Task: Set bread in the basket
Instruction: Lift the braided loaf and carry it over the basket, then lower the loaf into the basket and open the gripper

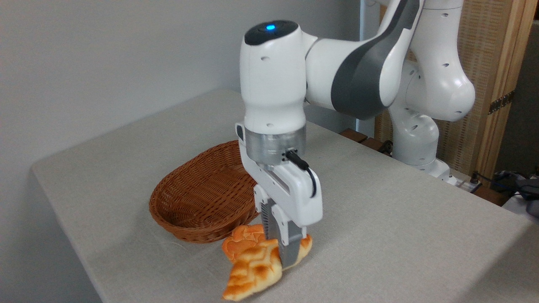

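Observation:
The bread [252,271] is a long braided golden-orange loaf held just above the table, one pointed end toward the camera and the other poking out to the right of the gripper. My gripper [278,251] points straight down with its fingers closed on the loaf's middle. The near finger [288,248] covers part of the loaf, and the far finger is partly hidden behind it. The basket [185,229], oval brown wicker with nothing visible inside, stands just behind and to the left of the bread, with the arm covering its right end.
A small round orange bun [241,243] sits against the loaf's far left side, close to the basket's front wall. The table's left edge [126,290] runs well away from the loaf. The robot's base [421,160] stands at the back right, with cables beyond it.

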